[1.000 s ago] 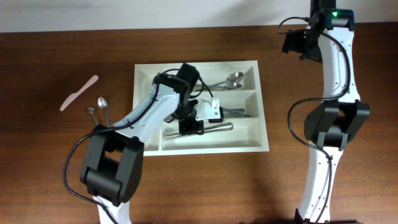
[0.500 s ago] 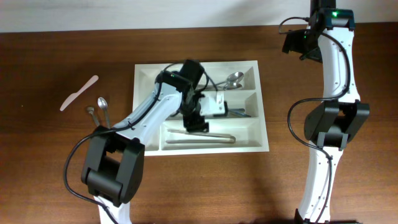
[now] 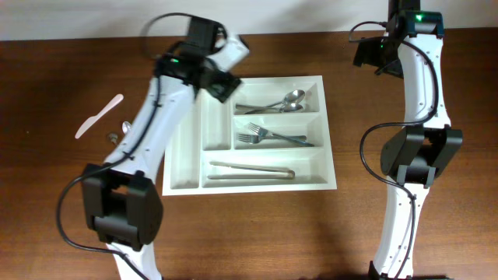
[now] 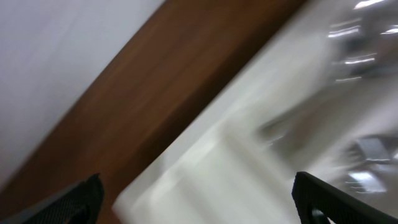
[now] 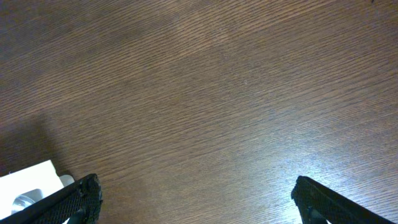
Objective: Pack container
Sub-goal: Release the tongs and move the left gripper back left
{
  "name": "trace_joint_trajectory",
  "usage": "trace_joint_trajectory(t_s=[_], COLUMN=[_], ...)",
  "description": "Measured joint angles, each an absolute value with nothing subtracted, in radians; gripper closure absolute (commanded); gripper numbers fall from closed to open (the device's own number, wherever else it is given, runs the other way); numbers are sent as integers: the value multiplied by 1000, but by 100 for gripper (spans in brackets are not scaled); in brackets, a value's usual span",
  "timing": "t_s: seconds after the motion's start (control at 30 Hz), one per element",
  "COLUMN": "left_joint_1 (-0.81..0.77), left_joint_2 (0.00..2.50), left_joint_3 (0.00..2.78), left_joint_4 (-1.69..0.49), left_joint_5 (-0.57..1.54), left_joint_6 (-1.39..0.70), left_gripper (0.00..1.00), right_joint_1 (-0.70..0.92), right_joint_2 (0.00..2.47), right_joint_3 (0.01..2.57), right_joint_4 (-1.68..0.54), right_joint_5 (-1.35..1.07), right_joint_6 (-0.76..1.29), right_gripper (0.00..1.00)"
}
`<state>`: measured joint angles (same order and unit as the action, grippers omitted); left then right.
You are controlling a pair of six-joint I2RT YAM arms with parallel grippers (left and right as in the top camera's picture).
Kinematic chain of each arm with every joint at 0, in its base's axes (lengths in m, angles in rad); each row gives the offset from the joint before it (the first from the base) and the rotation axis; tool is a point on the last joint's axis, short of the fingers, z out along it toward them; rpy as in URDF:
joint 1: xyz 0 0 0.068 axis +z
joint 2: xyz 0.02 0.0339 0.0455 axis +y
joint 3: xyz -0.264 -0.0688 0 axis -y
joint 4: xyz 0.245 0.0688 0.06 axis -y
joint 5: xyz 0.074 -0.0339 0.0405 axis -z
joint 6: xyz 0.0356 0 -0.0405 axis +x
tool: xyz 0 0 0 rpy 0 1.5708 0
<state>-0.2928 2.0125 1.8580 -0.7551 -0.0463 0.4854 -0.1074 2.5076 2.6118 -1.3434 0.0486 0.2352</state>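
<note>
Tray, white and divided, lies under the left gripper and mostly nearer the robot than it. The gripper hangs over the tray's far left corner. Its fingers stand wide apart with nothing between them (the wrist view is badly blurred, showing the pale tray, metal spoons at the right and the brown table).

Nearward and to the right of that gripper are three cross compartments. They hold spoons farthest off, forks in the middle and tongs closest to the robot. To the gripper's left, off the tray, a white knife and two spoons lie on the table. The arm partly hides the two spoons.

The right gripper hangs well apart from the tray, beyond its far right corner. Its fingers are spread over bare wood, and only a scrap of the tray's corner shows at the lower left of its wrist view.

Half a second ago the left gripper was low inside the tray beside the forks, covering part of them. It has since lifted and swung to the far left corner, so the forks now show whole. The tongs lie where they lay half a second ago (a second ago the gripper was right on them). The right arm has not moved.
</note>
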Motion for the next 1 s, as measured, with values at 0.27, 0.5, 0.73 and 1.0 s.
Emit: trace_joint_trajectory(t_s=[0.27, 0.5, 0.73, 1.0], left_joint_1=[-120, -71, 42, 161], left_joint_2=[2012, 2012, 2072, 2258], left_joint_3=[1858, 1858, 1858, 1858], left_joint_4=[-843, -917, -856, -739], left_joint_5=[-173, -180, -225, -232], left_joint_6=[276, 231, 191, 439], left_gripper=[1, 1, 1, 1], right_joint_1=[-107, -107, -107, -107], right_joint_2=[2508, 2508, 2508, 2508], right_joint_3=[2612, 2612, 2612, 2612], right_joint_4=[-1346, -1346, -1349, -1370], right_joint_5=[49, 49, 49, 49], right_joint_6=[235, 236, 235, 235], right_gripper=[1, 1, 1, 1])
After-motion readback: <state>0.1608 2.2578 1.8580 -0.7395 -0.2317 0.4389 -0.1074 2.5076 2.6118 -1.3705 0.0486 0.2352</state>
